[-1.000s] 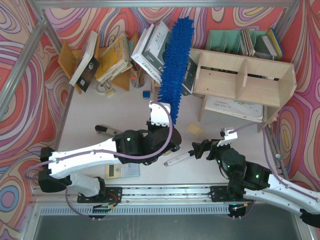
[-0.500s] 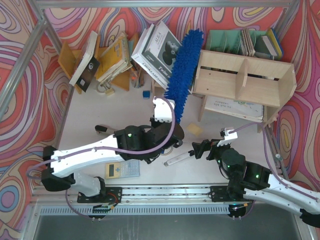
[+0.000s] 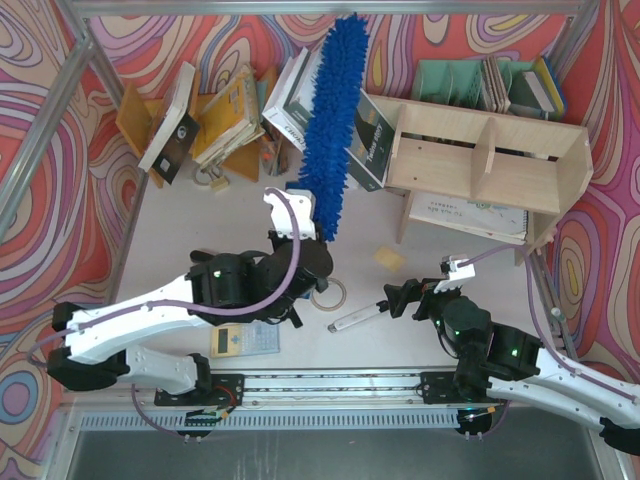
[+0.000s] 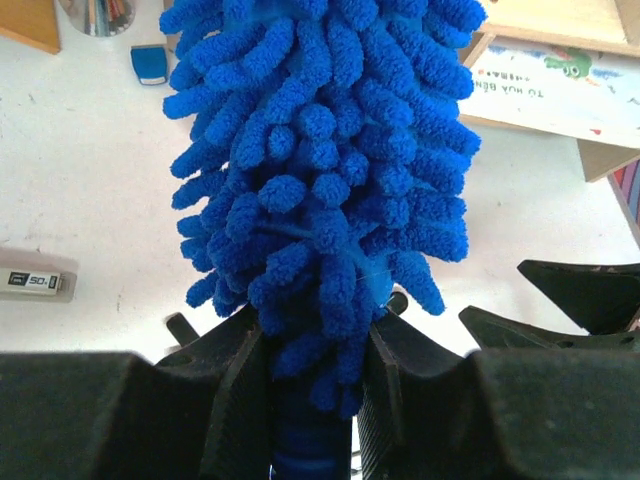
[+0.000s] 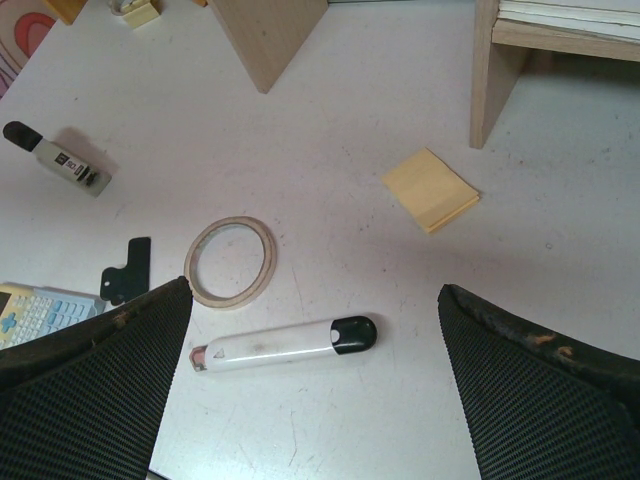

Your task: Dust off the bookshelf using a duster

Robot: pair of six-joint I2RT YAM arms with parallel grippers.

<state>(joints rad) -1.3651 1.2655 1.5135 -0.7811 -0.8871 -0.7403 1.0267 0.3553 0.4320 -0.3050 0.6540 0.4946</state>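
Observation:
The bright blue fluffy duster [image 3: 332,120] points toward the back wall, its head lying over the leaning books just left of the bookshelf [image 3: 490,160] and apart from it. My left gripper [image 3: 312,243] is shut on the duster's base, where the fluff meets the smooth handle. In the left wrist view the duster [image 4: 320,170] fills the middle, clamped in the left gripper [image 4: 310,345], with a corner of the bookshelf [image 4: 560,20] at the top right. My right gripper [image 3: 400,297] hovers open above the table in front of the bookshelf, holding nothing [image 5: 315,290].
A white-and-black marker pen [image 5: 285,345], a tape ring [image 5: 230,262] and yellow sticky notes [image 5: 430,188] lie between the arms. A calculator [image 3: 243,340] sits near the left base. Books [image 3: 230,110] lean at the back left. A teal organizer [image 3: 450,80] stands behind the shelf.
The left arm has drawn back to the left, swinging the duster's head away from the bookshelf's left end toward the back wall. The right arm has not moved.

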